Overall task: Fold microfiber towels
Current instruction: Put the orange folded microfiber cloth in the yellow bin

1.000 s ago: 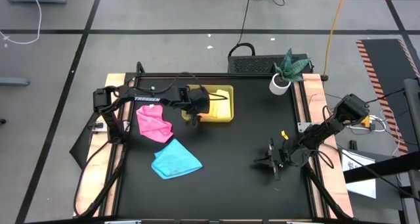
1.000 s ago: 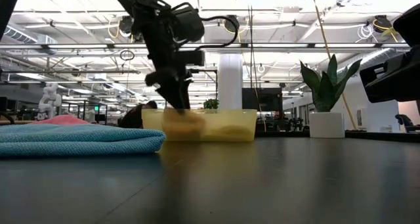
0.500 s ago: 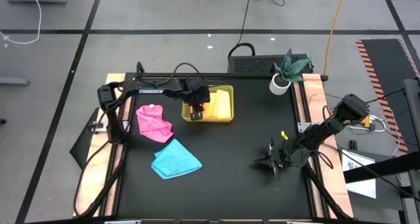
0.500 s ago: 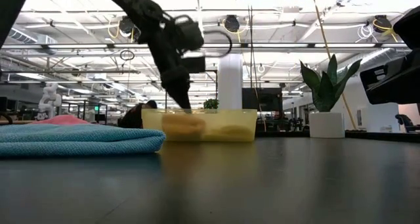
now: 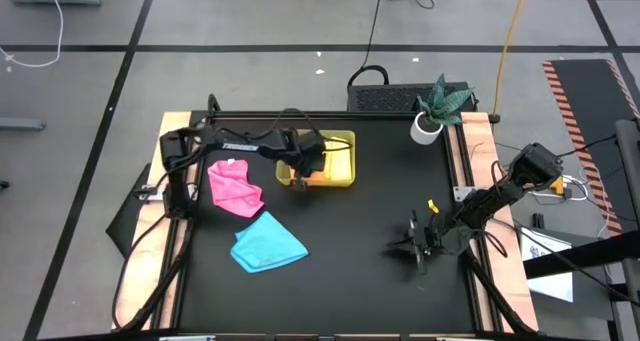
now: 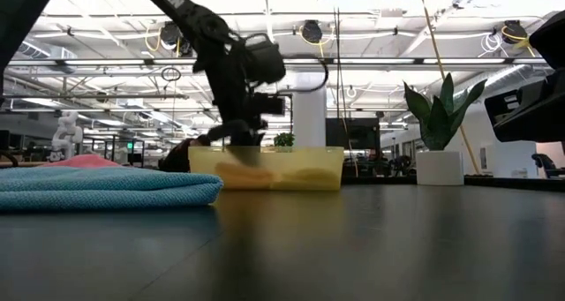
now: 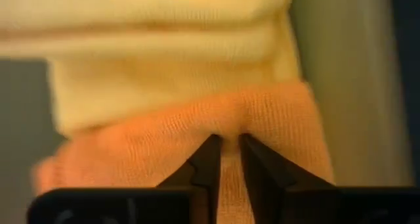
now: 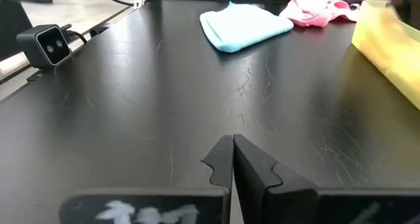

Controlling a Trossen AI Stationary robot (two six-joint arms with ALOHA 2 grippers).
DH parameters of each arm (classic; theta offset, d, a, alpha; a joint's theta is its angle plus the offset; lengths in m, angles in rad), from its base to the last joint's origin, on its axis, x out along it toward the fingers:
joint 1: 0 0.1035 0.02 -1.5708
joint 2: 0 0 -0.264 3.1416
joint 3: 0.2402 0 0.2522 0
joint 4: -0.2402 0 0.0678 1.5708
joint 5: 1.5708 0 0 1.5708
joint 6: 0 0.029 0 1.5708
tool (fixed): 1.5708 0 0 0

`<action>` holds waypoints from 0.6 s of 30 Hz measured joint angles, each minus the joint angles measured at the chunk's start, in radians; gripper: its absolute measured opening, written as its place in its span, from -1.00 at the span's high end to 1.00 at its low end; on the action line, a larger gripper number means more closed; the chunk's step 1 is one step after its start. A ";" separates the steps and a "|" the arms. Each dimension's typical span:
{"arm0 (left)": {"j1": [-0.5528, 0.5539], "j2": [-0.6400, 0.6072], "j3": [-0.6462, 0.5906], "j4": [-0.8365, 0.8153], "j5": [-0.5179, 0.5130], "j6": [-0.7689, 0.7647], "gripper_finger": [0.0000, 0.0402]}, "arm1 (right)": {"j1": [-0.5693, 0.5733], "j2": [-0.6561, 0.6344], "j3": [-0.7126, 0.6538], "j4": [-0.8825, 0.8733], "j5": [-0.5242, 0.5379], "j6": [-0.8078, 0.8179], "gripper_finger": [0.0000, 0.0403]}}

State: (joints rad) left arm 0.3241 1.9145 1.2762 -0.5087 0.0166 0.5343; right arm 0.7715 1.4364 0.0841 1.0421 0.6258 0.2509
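Note:
A yellow-green tray [image 5: 345,141] stands at the table's far middle. In it an orange towel [image 7: 164,152] lies beside a yellow towel [image 7: 164,53]. My left gripper [image 7: 228,145] reaches down into the tray's left part [image 5: 299,171] and is shut on the orange towel. A crumpled pink towel [image 5: 234,187] and a folded sky blue towel [image 5: 268,244] lie flat on the table's left half. Near the right edge my right gripper [image 8: 233,145] hovers shut over bare table [image 5: 408,246], touching nothing. My left gripper pinches a small raised pucker of the orange towel [image 7: 230,119] between its two fingertips. The fingers come steeply from above, slanting down into the tray. The towel lies in the tray; one layer or several, I cannot tell.
A potted plant in a white pot [image 5: 430,121] stands at the far right corner, with a black box [image 5: 385,96] behind the far edge. A small camera [image 8: 49,43] sits at the table's near edge. The table's middle and near right are bare black surface.
My left gripper has sunk lower into the tray, down onto the orange towel. The pink and blue towels and my right arm have kept still.

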 joint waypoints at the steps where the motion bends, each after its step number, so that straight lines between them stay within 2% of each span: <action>1: -0.002 -0.014 0.010 -0.003 0.000 -0.004 0.64 | 0.000 0.000 0.000 0.000 0.000 -0.001 0.98; 7: 0.007 -0.061 0.027 0.001 0.008 -0.079 0.29 | 0.000 0.000 0.000 0.000 0.000 -0.001 0.98; 11: 0.055 -0.047 0.027 0.015 -0.051 -0.156 0.14 | 0.000 0.000 0.000 0.000 -0.001 -0.001 0.98; 14: 0.090 -0.010 0.026 0.037 -0.078 -0.203 0.16 | 0.000 0.000 0.000 0.000 -0.002 0.005 0.98; 18: 0.117 0.034 0.026 0.104 -0.079 -0.235 0.35 | 0.000 0.000 0.000 -0.002 -0.002 0.009 0.98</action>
State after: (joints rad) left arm 0.4411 1.9483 1.3022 -0.4042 -0.0620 0.2994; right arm 0.7719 1.4364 0.0841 1.0402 0.6235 0.2604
